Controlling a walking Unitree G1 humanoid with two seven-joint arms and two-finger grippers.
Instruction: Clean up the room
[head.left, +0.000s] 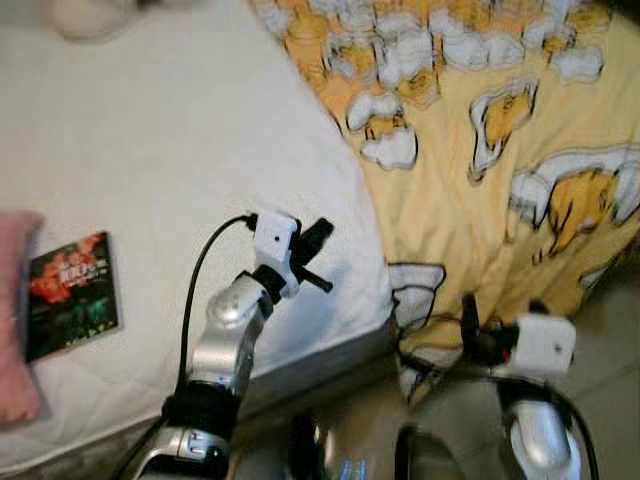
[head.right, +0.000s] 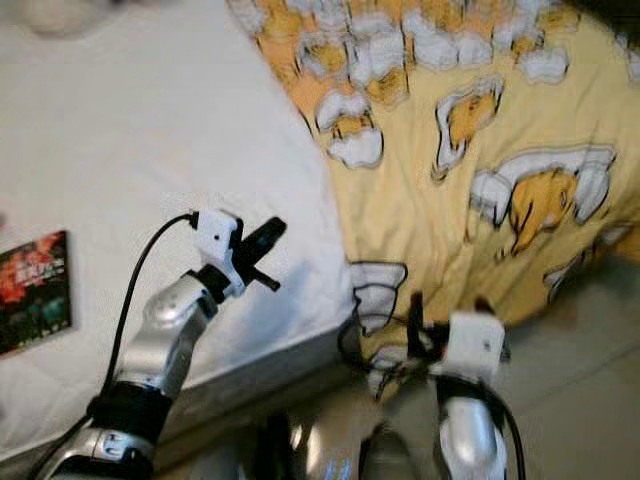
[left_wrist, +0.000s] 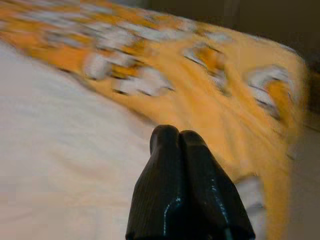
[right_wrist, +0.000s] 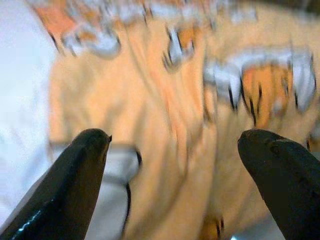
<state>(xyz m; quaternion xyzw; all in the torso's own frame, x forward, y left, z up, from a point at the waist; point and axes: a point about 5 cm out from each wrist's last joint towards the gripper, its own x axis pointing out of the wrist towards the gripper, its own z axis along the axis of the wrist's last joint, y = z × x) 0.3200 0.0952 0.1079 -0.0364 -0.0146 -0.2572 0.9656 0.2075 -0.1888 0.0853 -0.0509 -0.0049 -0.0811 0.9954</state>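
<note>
Yellow blanket (head.left: 500, 180) droops off the bed (head.left: 150, 170) before my right end effector (right_wrist: 172, 150), fingers apart; left end effector (left_wrist: 179, 137) pressed together. Blur could spoil my grab, snagging sheet instead.

One white mattress (head.left: 180, 150) serves as the landmark. On it lie one yellow cartoon-print blanket (head.left: 500, 150), covering its right side, one dark book (head.left: 70, 295) near its left front edge, and one pink cushion (head.left: 15, 310) just left of the book.
</note>
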